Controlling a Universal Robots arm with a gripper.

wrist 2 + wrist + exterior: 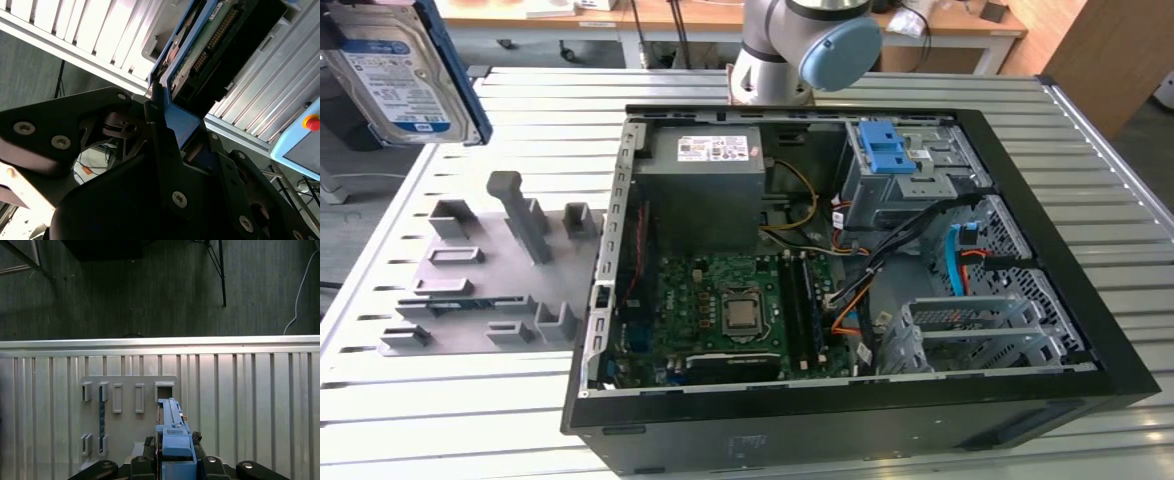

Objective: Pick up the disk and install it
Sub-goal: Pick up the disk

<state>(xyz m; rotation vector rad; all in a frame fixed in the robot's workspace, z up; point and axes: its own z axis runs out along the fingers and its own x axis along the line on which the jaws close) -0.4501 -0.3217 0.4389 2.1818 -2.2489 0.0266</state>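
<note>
The disk [394, 80], silver with a white-and-blue label and blue rails, hangs high above the table's far corner at the exterior view's left. In the first wrist view the disk [172, 427] shows edge-on, its blue rail facing the camera, with my gripper [175, 462] shut on it from both sides. The second wrist view shows the disk [210, 45] from its connector end, clamped between the gripper's black fingers [157, 112]. It hangs above the grey slotted holder plate [127, 410] and touches nothing else.
The open computer case [1067, 300] lies on the slatted table, with a grey power-supply box [700, 185], a motherboard [734, 305] and a drive cage with a blue latch [894, 155]. The grey holder plate [494, 270] sits at the case's left. The arm's base [807, 50] stands behind.
</note>
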